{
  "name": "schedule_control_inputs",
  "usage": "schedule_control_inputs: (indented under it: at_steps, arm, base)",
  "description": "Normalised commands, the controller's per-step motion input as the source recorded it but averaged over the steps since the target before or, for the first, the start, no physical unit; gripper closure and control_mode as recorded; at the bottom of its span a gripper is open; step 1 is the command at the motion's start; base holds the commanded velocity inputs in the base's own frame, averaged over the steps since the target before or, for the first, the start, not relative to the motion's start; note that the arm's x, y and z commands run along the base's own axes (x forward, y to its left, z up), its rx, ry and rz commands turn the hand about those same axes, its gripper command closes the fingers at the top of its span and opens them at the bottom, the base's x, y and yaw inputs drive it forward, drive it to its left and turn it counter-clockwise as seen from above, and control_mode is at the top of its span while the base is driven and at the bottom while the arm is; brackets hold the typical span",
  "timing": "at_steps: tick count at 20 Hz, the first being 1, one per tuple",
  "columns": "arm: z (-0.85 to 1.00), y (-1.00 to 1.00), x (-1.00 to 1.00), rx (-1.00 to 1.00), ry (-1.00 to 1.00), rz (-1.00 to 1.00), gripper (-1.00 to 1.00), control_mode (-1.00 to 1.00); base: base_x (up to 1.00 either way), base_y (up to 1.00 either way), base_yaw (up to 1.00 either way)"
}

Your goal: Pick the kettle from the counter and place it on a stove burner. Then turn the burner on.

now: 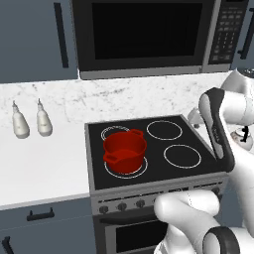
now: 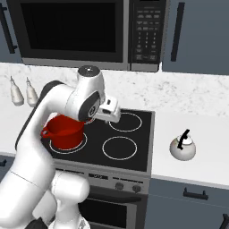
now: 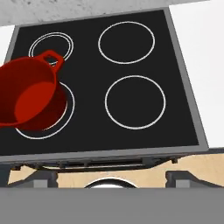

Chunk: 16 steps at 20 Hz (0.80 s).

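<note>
A kitchen: stove [image 1: 154, 149], microwave [image 1: 144, 34], counter [image 1: 39, 163], cabinets [image 1: 34, 39]

White arm [image 2: 27, 170] rising from the base, its upper links folded forward at the dark joints. The forearm [image 1: 212, 106] slopes down to the wrist [image 2: 89, 96], which is held above the stove [image 2: 147, 134], towards the front edge. The gripper [image 3: 111, 177] points steeply downward, and its fingertips [image 3: 41, 177] are spread wide apart, clear of any surface.
</note>
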Motion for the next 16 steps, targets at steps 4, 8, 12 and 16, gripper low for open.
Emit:
schedule_control_inputs:
  at_steps: [4,8,12,16]
  arm:
    - [-0.14,-1.00,-0.32,0.10,-0.12,0.00,-1.00,-1.00]
    - [-0.25,-1.00,-0.27,0.14,-0.08,-0.01,-1.00,-1.00]
    - [-0.20,-1.00,-0.24,0.12,-0.04,-0.04,-1.00,-1.00]
    - [-0.10,-0.32,-0.01,-0.03,0.04,-0.04,-1.00,-1.00]
  base:
    - [0.00,0.00,0.00]
    - [0.00,0.00,0.00]
    - [0.00,0.00,0.00]
    - [0.00,0.00,0.00]
